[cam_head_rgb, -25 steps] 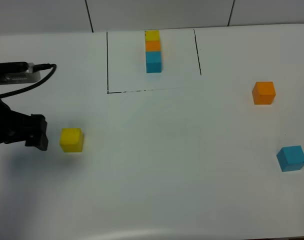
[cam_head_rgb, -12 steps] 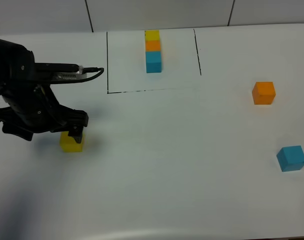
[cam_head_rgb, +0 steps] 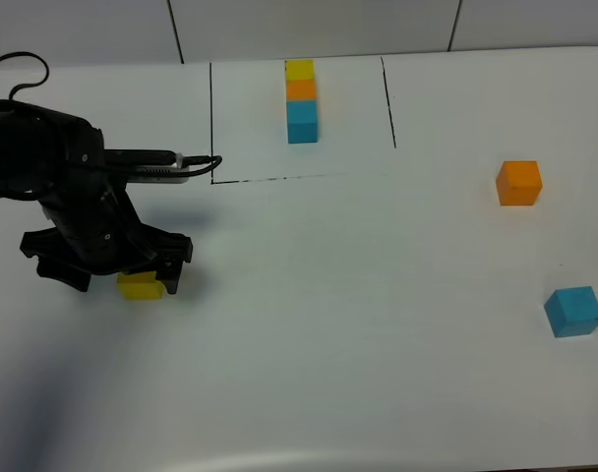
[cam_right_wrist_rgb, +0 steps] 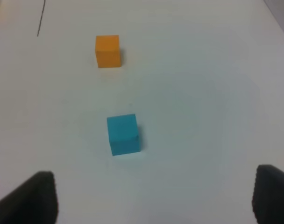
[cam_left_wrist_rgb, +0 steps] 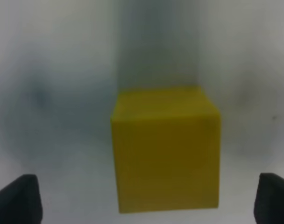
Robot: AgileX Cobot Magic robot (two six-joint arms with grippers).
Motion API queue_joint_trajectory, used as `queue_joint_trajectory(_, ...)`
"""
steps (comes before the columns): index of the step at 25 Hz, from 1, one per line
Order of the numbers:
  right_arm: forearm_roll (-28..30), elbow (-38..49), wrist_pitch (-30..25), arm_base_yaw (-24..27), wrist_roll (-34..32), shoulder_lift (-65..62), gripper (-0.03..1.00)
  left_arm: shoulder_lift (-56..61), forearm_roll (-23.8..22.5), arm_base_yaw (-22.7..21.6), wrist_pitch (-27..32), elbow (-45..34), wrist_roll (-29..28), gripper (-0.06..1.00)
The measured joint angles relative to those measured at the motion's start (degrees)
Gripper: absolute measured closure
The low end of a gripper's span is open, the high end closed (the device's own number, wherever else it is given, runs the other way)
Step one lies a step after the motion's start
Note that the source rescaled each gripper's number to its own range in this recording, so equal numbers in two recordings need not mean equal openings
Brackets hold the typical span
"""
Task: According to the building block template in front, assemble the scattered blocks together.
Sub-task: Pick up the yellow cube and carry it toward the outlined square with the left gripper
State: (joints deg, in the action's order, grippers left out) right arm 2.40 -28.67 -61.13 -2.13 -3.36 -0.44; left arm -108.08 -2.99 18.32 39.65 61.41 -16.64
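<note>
1. My left gripper (cam_head_rgb: 125, 273) hangs low at the near left, black jaws wide apart.
2. The plain yellow matte cube (cam_left_wrist_rgb: 165, 149) sits squarely between them, touching neither as far as I can tell. It has no long axis, so closing should grip it.
3. My right gripper (cam_right_wrist_rgb: 153, 196), also spread, looks onto the matte orange cube (cam_head_rgb: 518, 183) and the sky-blue cube (cam_head_rgb: 573, 312), far right.
4. The yellow-orange-blue template row (cam_head_rgb: 301, 100) lies far centre on the white tabletop (cam_head_rgb: 358, 344).

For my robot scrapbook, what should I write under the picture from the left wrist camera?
Left gripper open, one finger on either side of the loose yellow cube on the white table.
</note>
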Motion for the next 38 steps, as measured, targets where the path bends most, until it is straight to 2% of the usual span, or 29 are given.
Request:
queue_joint_trajectory(2, 0.0, 0.0, 0.0, 0.0, 0.0, 0.0, 0.26, -0.89, 0.04, 0.0, -0.73, 0.0, 0.0, 0.11)
queue_joint_trajectory(4, 0.0, 0.0, 0.0, 0.0, 0.0, 0.0, 0.26, -1.39, 0.04, 0.0, -1.13, 0.0, 0.0, 0.23)
queue_joint_trajectory(6, 0.0, 0.0, 0.0, 0.0, 0.0, 0.0, 0.26, -1.4, 0.04, 0.0, -1.49, 0.0, -0.05, 0.48)
queue_joint_trajectory(9, 0.0, 0.0, 0.0, 0.0, 0.0, 0.0, 0.26, -1.4, 0.06, 0.0, -1.66, 0.0, -0.05, 0.94)
queue_joint_trajectory(11, 0.0, 0.0, 0.0, 0.0, 0.0, 0.0, 0.26, -1.4, 0.06, 0.14, -1.39, 0.13, 0.39, 0.93)
queue_joint_trajectory(13, 0.0, 0.0, 0.0, 0.0, 0.0, 0.0, 0.26, -1.44, -0.12, 0.67, 0.29, 1.12, 3.58, 0.93)
queue_joint_trajectory(15, 0.0, 0.0, 0.0, 0.0, 0.0, 0.0, 0.26, -1.44, -0.18, 1.91, 2.78, 3.27, 9.09, 0.93)
queue_joint_trajectory(21, 0.0, 0.0, 0.0, 0.0, 0.0, 0.0, 0.26, -2.04, -0.18, 7.86, 8.38, 12.75, 31.98, 0.93)
queue_joint_trajectory(25, 0.0, 0.0, 0.0, 0.0, 0.0, 0.0, 0.26, -6.23, -0.37, 11.47, 13.69, 20.79, 41.28, 0.93)
queue_joint_trajectory(31, 0.0, 0.0, 0.0, 0.0, -0.07, 0.0, 0.26, -15.76, -3.23, 15.96, 18.87, 34.37, 44.88, 0.93)
queue_joint_trajectory(38, 0.0, 0.0, 0.0, 0.0, -0.07, 0.0, 0.26, -24.77, -3.21, 19.28, 21.16, 47.03, 52.82, 0.93)
